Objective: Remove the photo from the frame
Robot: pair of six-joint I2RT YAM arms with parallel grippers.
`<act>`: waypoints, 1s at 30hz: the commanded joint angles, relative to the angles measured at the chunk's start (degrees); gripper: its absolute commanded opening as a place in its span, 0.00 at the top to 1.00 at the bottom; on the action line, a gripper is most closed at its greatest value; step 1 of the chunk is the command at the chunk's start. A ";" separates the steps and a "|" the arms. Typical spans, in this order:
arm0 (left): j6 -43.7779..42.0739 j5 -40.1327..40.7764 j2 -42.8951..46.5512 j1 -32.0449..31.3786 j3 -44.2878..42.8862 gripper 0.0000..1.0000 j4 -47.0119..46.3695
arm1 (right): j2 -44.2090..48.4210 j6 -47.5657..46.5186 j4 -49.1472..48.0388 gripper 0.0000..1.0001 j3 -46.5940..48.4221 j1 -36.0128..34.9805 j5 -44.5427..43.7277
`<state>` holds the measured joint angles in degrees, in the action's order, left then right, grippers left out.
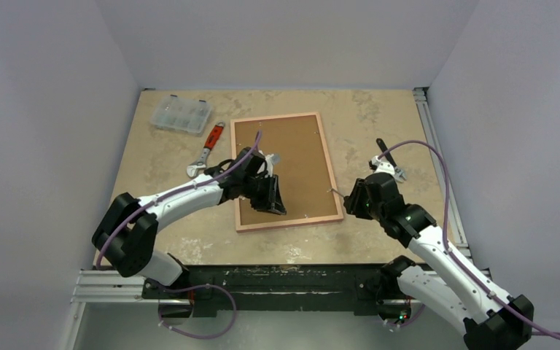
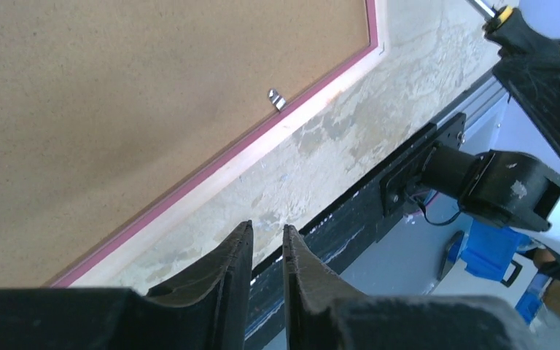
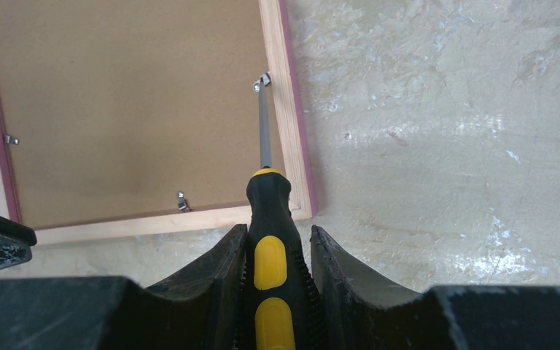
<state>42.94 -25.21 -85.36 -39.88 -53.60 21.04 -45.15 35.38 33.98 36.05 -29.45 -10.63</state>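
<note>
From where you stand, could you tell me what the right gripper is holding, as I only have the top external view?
Observer: A screwdriver with a black-and-yellow handle, clamped in the right gripper.
Operator: Thank you. Where is its tip?
Observer: It is at a small metal clip on the right rim of the frame, which lies back side up.
Operator: And is the left gripper holding anything?
Observer: No, the left gripper is empty, with its fingers slightly apart.
</note>
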 commanded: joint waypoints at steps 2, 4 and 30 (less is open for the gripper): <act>4.42 3.23 -1.78 -0.99 -1.33 0.81 -6.57 | 1.04 -0.20 -0.65 1.00 1.17 -0.06 -1.29; 4.56 3.06 -3.76 -1.00 -1.93 0.84 -6.67 | 1.38 -0.07 -1.42 1.00 0.49 -0.05 0.00; 6.98 8.19 -8.69 -3.01 3.20 1.00 -8.15 | -1.17 -0.38 -2.52 1.00 -1.51 -0.08 0.71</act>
<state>49.15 -19.05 -94.96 -42.52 -51.20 13.50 -45.78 35.14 34.85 35.14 -29.47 -9.28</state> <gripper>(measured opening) 0.003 0.317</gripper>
